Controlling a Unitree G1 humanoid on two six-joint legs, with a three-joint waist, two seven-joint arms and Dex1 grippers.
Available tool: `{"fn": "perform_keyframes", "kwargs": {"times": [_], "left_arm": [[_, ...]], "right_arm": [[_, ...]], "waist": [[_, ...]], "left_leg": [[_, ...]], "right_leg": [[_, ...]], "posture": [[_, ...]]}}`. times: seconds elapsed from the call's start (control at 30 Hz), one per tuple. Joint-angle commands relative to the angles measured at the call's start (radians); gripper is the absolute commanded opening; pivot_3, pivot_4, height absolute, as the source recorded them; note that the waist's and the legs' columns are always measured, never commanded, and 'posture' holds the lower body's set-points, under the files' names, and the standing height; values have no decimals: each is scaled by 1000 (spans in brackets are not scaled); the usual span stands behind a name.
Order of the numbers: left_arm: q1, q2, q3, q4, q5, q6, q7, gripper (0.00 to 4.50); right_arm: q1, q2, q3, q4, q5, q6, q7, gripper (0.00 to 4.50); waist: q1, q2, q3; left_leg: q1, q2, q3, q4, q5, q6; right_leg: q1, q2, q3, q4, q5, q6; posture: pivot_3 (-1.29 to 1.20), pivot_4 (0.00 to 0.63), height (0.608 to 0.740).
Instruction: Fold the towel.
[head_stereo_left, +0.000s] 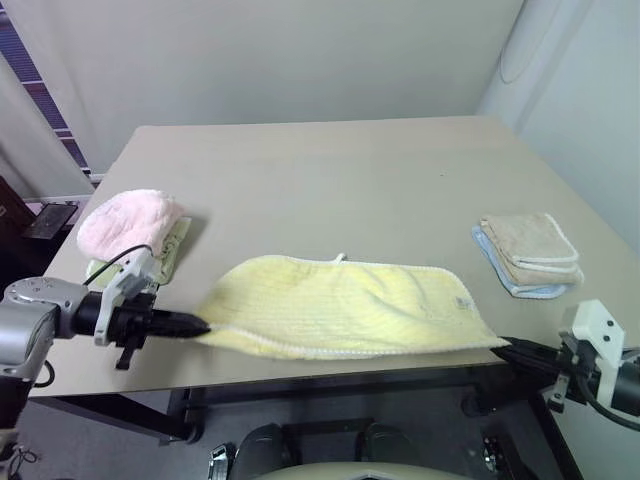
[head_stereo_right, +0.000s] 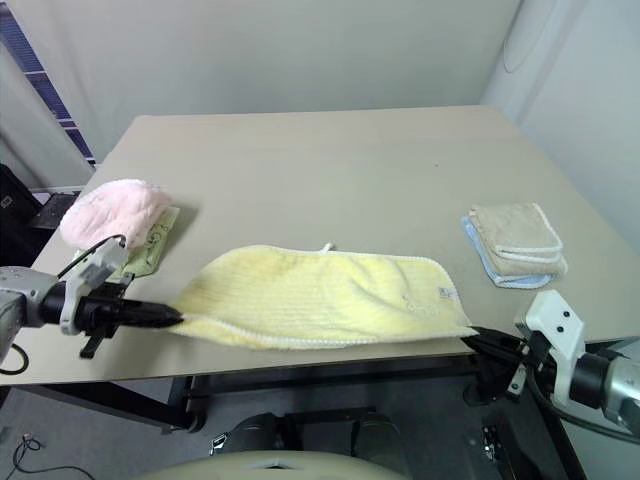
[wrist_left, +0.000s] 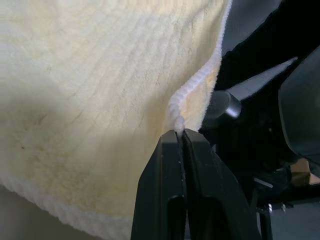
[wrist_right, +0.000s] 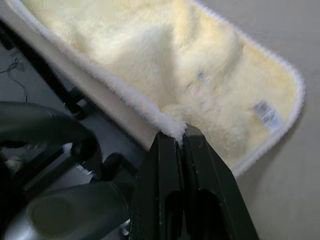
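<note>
I'm seeing the towel mostly spread out along the near edge of the surface, still in a single layer. It's pale yellow terry with a whitish corded hem and a small mark near the right end. My left pincer is pinching its left near corner; my right pincer is pinching the right near corner. A fluffy pink towel is sitting far left, and one beige stack far right.

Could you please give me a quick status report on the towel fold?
Left end effector and right end effector both shut on the yellow towel at its near corners. Towel not folded yet, still spread out along the table front edge. Nothing in the way.
</note>
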Motion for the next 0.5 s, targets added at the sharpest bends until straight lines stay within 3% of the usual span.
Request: {"fn": "perform_keyframes", "kwargs": {"times": [0.03,0.3,0.5], "left_arm": [[-94,-48,-21,86,18,-9,52,31],[-296,-193,-88,400,136,-126,130,31],[-411,-252,-71,611,184,-218,175,31]], "right_arm": [[-90,-10,51,51,-7,6,-44,0],[-359,7,213,305,-87,-12,-126,0],[-503,41,300,432,-125,-31,-160,0]], "waist": [[2,0,0],[-1,-1,0],[-1,-2,0]], "left_leg": [[0,0,0,0,0,0],[-1,0,0,6,0,1],[0,0,0,11,0,1]], "right_leg": [[0,0,-1,0,0,0],[1,1,-1,1,1,0],[1,1,-1,10,1,0]], "posture": [[0,0,740],[0,0,740],[0,0,740]]}}
